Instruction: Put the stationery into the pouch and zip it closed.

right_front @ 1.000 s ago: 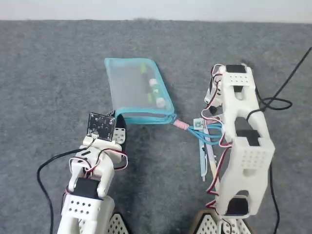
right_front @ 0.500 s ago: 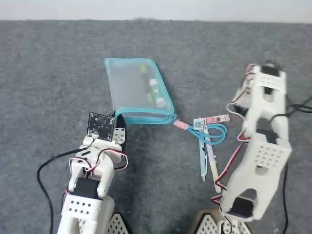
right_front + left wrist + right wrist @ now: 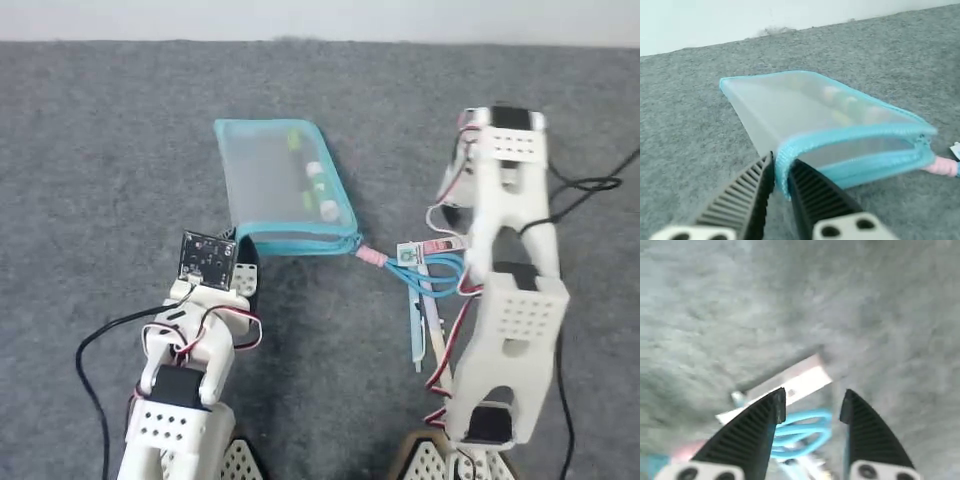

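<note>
The teal translucent pouch lies on the grey carpet with several small items inside. My left gripper is shut on the pouch's near open corner; in the left wrist view its fingers pinch the teal zipper edge of the pouch. A pink zipper pull sticks out toward the stationery. Pens, a blue loop and a white-pink tag lie beside my right arm. My right gripper hangs open above the tag and blue loop, touching neither.
Grey carpet covers the table, with free room left of and behind the pouch. Both arm bases stand at the near edge. A black cable trails off at the right.
The right arm swung out to the right, then came back left over the tag and blue loop. The left arm and pouch have stayed still.
</note>
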